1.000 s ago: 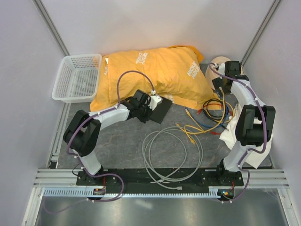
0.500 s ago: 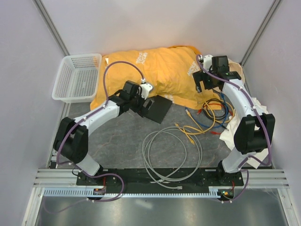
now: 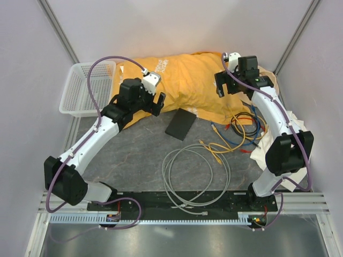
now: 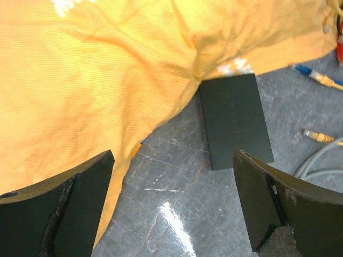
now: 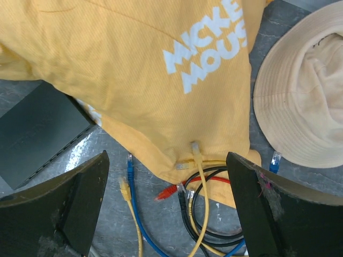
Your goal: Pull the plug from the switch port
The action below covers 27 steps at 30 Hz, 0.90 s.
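Note:
The switch (image 3: 180, 125) is a flat black box lying on the grey table at the edge of a yellow shirt (image 3: 182, 80). It also shows in the left wrist view (image 4: 234, 120) and, partly, in the right wrist view (image 5: 37, 134). Its ports are hidden, and I see no plug seated in it. My left gripper (image 3: 151, 106) hangs open above the table to the switch's left (image 4: 174, 214), holding nothing. My right gripper (image 3: 228, 90) is open above the shirt's hem and loose patch cables (image 5: 166, 209).
A tangle of yellow, blue, black and red patch cables (image 3: 244, 131) lies right of the switch. A coiled grey cable (image 3: 195, 174) sits in front of it. A beige hat (image 5: 305, 107) is at the back right, a white basket (image 3: 88, 88) at the back left.
My left gripper has opened, lifted off the switch and drawn back to the left. The right arm has swung left, from over the hat to over the shirt.

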Each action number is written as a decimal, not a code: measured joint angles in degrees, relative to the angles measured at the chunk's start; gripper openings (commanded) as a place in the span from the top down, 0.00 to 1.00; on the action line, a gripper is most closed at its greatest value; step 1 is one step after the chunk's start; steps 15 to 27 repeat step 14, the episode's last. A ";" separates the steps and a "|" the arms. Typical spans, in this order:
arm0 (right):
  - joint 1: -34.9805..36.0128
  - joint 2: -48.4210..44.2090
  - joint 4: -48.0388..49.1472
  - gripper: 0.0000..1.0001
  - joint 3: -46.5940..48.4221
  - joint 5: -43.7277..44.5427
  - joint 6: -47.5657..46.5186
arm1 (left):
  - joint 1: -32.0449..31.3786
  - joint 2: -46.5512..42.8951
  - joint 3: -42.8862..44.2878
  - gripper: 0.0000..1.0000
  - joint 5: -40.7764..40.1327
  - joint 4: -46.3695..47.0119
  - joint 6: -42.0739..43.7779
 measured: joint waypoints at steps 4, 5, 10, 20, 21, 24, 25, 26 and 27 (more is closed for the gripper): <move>0.85 0.02 0.00 0.02 0.00 -0.17 0.07 | 0.11 -0.39 -0.81 0.01 -1.81 0.79 -1.33; 0.94 0.07 0.02 0.02 0.00 -0.17 0.07 | 0.13 -0.39 -1.29 0.01 -2.10 0.83 -1.73; 1.18 0.22 0.09 0.02 -0.13 -0.13 0.07 | 0.13 -0.33 -2.86 0.01 -2.34 0.66 -3.23; 1.49 0.22 0.35 0.02 -1.05 -0.11 0.07 | 0.13 -0.22 -3.61 0.01 -1.95 0.72 -3.80; 1.49 0.22 0.35 0.02 -1.05 -0.11 0.07 | 0.13 -0.22 -3.61 0.01 -1.95 0.72 -3.80; 1.49 0.22 0.35 0.02 -1.05 -0.11 0.07 | 0.13 -0.22 -3.61 0.01 -1.95 0.72 -3.80; 1.49 0.22 0.35 0.02 -1.05 -0.11 0.07 | 0.13 -0.22 -3.61 0.01 -1.95 0.72 -3.80; 1.49 0.22 0.35 0.02 -1.05 -0.11 0.07 | 0.13 -0.22 -3.61 0.01 -1.95 0.72 -3.80; 1.49 0.22 0.35 0.02 -1.05 -0.11 0.07 | 0.13 -0.22 -3.61 0.01 -1.95 0.72 -3.80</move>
